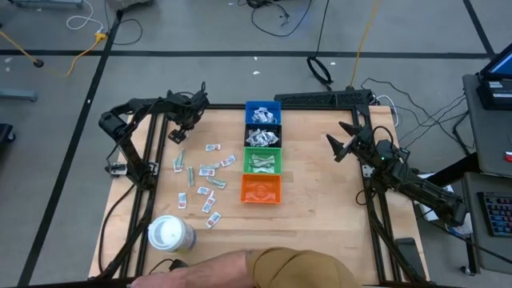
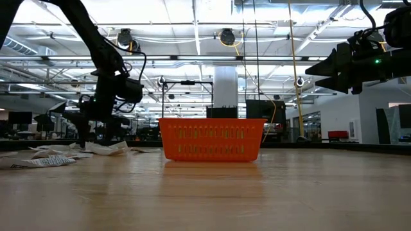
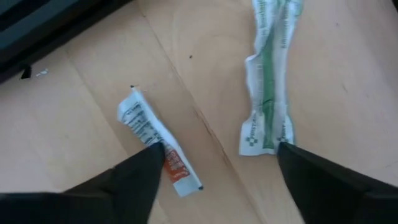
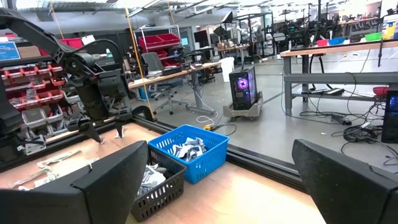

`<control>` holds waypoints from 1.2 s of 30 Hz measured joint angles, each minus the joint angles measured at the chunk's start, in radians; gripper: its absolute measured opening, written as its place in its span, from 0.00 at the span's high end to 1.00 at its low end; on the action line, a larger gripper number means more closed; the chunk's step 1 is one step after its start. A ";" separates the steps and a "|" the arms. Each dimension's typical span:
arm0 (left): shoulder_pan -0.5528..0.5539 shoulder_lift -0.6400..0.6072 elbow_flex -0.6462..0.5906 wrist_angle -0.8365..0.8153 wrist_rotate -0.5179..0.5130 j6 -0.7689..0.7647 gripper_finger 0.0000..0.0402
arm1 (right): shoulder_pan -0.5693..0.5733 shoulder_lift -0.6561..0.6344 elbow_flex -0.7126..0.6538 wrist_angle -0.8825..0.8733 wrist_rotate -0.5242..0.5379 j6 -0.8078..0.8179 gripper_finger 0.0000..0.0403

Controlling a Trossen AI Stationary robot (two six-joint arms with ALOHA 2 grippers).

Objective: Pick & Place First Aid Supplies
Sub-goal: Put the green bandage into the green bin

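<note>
The first aid supplies (image 1: 206, 178) lie scattered on the left half of the table (image 1: 320, 200) — small flat packets, some white squares with dark print, some pale strips. The left gripper (image 1: 175, 136) hangs low over the far end of this scatter with its fingers spread wide. In its wrist view two packets lie flat on the wood between and beside the fingertips: a small white strip (image 3: 158, 143) with black print and a reddish end, partly under one finger (image 3: 134, 180), and a slim green-and-white wrapper (image 3: 268, 87), crumpled, its lower end just beside the other finger.

In the middle stands a column of four small bins, touching end to end: a blue bin (image 1: 262, 114) farthest back, then a black bin (image 1: 262, 138), a green bin (image 1: 263, 162) and an orange bin (image 1: 262, 190). The first three hold packets; the orange one looks unfilled. A large white tub (image 1: 170, 234) stands near the front left corner, and a person's sleeve (image 1: 300, 268) shows at the front edge.

The right gripper (image 1: 340, 142) hovers above bare wood to the right of the bins, fingers apart and holding nothing.

The table is light wood in a dark frame — around it grey floor with cables, and beyond it a workshop with shelving, benches and ceiling lights.
</note>
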 joint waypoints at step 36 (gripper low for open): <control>-0.039 -0.089 -0.013 -0.020 0.098 0.119 0.87 | 0.000 0.000 0.000 0.000 0.000 0.000 0.02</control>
